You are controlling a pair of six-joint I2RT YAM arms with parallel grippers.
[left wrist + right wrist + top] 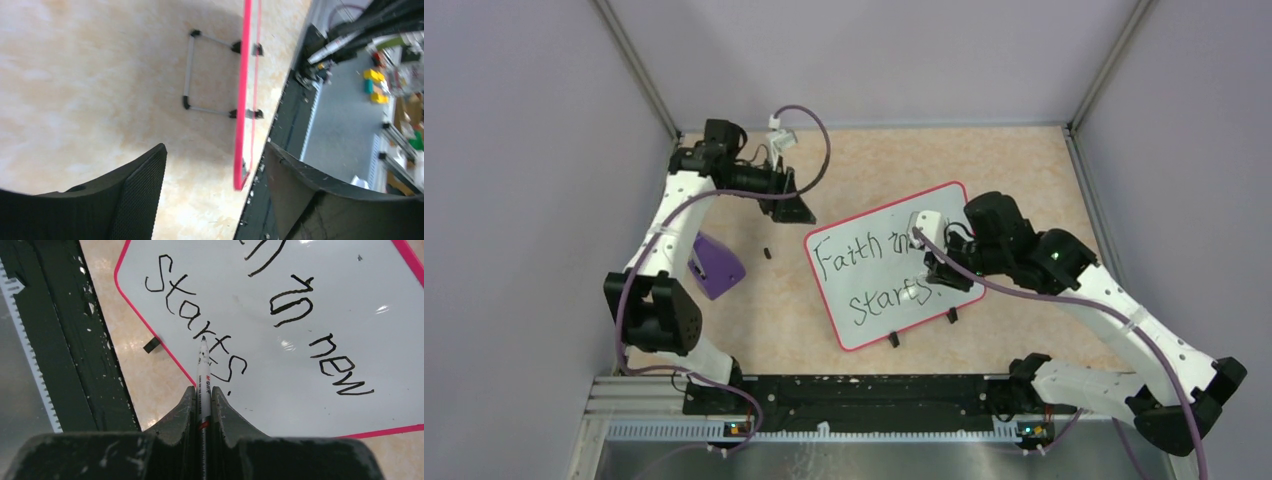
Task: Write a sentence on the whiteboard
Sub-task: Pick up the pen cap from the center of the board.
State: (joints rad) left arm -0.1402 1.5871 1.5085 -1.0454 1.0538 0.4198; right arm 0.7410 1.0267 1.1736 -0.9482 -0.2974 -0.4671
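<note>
**Top external.** Whiteboard (pixel 842 288) lies mid-table, its long axis running on a slant from near-left to far-right. The sentence (pixel 879 300) is in two black lines and looks finished. Right gripper (pixel 932 268) hangs directly over the board's right half and is the nearer arm. Left gripper (pixel 789 205) sits off the board's far-left corner, apart from it. Purple block (pixel 714 265) lies to the left, beside the left arm.

**Left wrist.** The jaws are spread wide with nothing between them. The board's red-pink rim (pixel 243 90) shows edge-on ahead, with a wire stand (pixel 189 70) beside it on the table (pixel 75 75).

**Right wrist.** The jaws are clamped on a marker (pixel 203 365). Its tip points at the "r" of "starts"; whether it touches cannot be told. The full stop is already written. Judgement: what remains is to lift straight off the surface.
</note>
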